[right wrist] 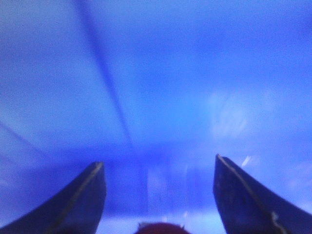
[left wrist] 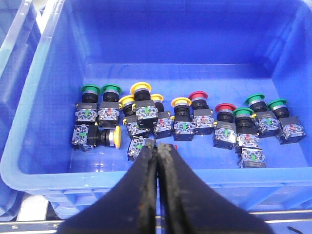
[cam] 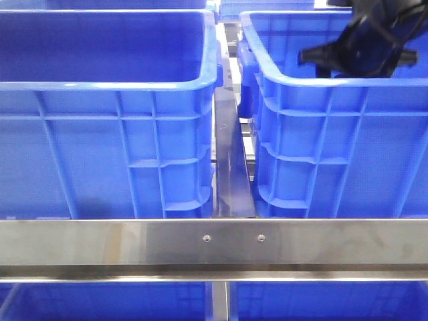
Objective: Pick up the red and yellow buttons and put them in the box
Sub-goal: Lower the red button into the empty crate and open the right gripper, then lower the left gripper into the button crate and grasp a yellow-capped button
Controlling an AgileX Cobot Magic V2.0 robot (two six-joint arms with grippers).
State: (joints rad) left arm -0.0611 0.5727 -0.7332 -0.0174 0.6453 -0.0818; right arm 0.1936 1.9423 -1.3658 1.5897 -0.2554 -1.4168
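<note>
In the left wrist view, several push buttons lie in a row on the floor of a blue crate. Among them are red buttons and yellow buttons, mixed with green ones. My left gripper is shut and empty, above the crate's near rim. My right gripper is open over a blurred pale blue surface. A dark red round piece shows low between its fingers, touching neither. In the front view the right arm hangs over the box at the right.
A second blue crate with shadowed inner walls stands at the left of the front view. A dark divider fills the narrow gap between the crates. A steel rail runs across in front of both.
</note>
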